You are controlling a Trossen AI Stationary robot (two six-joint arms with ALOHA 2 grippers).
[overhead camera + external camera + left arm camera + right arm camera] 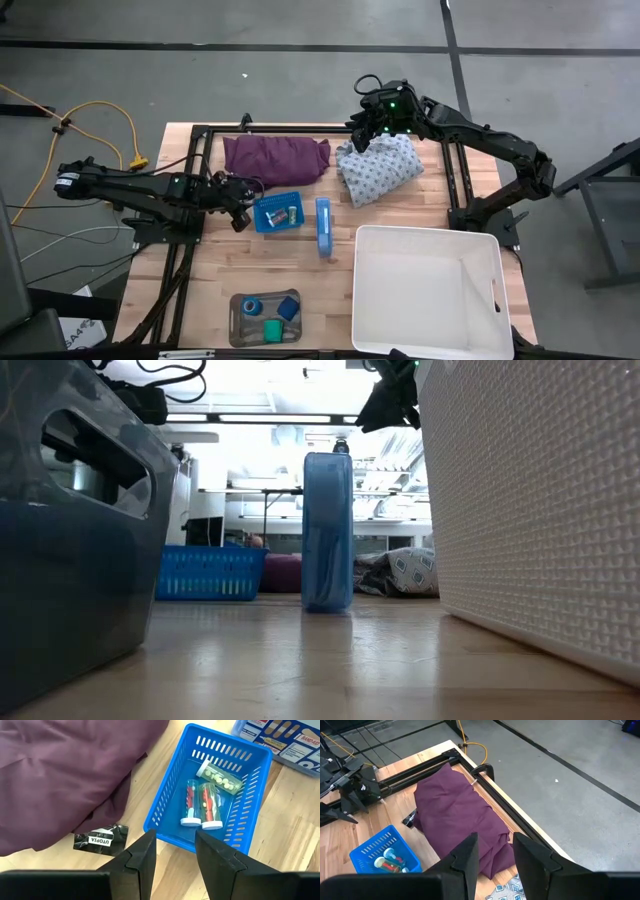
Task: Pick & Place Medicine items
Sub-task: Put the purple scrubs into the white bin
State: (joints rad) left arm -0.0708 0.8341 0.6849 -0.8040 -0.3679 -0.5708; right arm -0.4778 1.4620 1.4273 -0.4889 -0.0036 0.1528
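Observation:
Three pale vials (207,802) lie in a blue basket (167,775) at the table's middle left. My left gripper (175,840) hovers open just left of that basket (277,212), nothing between its fingers. A grey tray (238,330) at the near edge holds a blue roll (250,305), a green roll (272,327) and a small blue block (289,308). My right gripper (362,138) hangs open above the patterned cloth (380,165) at the far side, with nothing in it (495,842).
A purple cloth (275,157) lies behind the basket, with a black tag (100,840) beside it. A blue plaster box (323,226) stands on edge right of the basket. A large white bin (425,290) fills the near right. Black frame rails (195,160) border the table.

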